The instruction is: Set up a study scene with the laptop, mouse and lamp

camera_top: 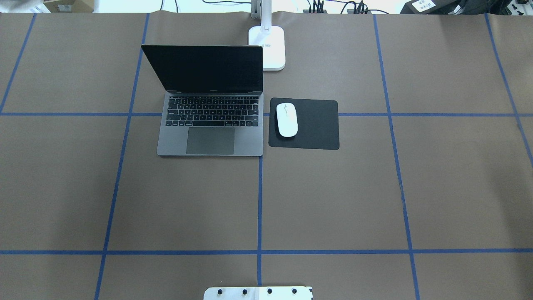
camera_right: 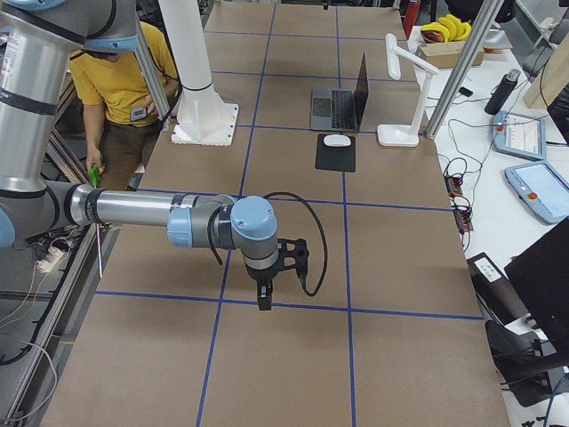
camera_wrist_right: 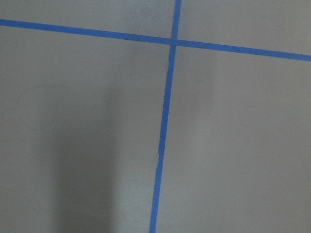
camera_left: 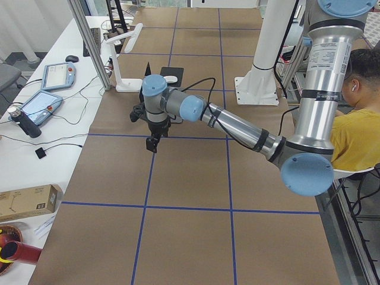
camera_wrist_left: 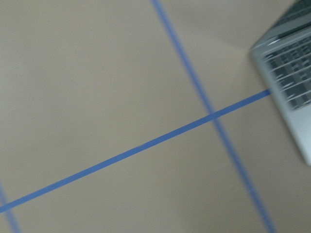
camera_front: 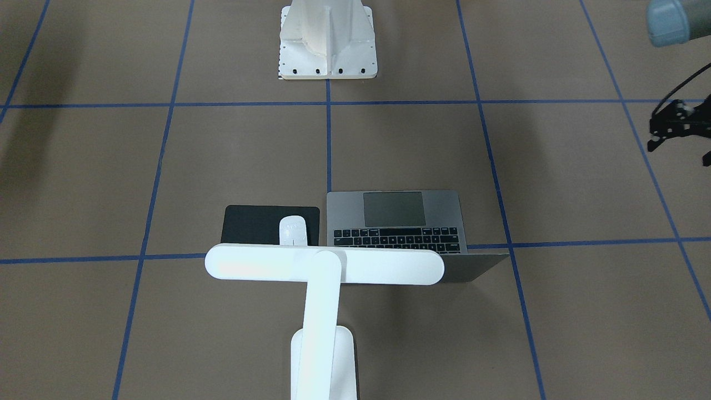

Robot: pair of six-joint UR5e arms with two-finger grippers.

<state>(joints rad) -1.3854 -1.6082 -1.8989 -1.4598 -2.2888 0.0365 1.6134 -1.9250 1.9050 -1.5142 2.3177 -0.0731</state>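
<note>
the slim space-grey metal laptop (camera_top: 210, 125) stands open on the counter (camera_top: 374, 200), the small glossy white oval mouse (camera_top: 287, 119) lies on a flat black rectangular pad (camera_top: 316, 125) just beside it, and the white t-shaped desk lamp (camera_front: 325, 265) stands behind both. the left claw (camera_left: 152, 145) and the right claw (camera_right: 265, 301) hang over the counter well apart from these, nothing visibly held, both wide open. judged risk: a low left-arm sweep could strike the open lid.
</note>
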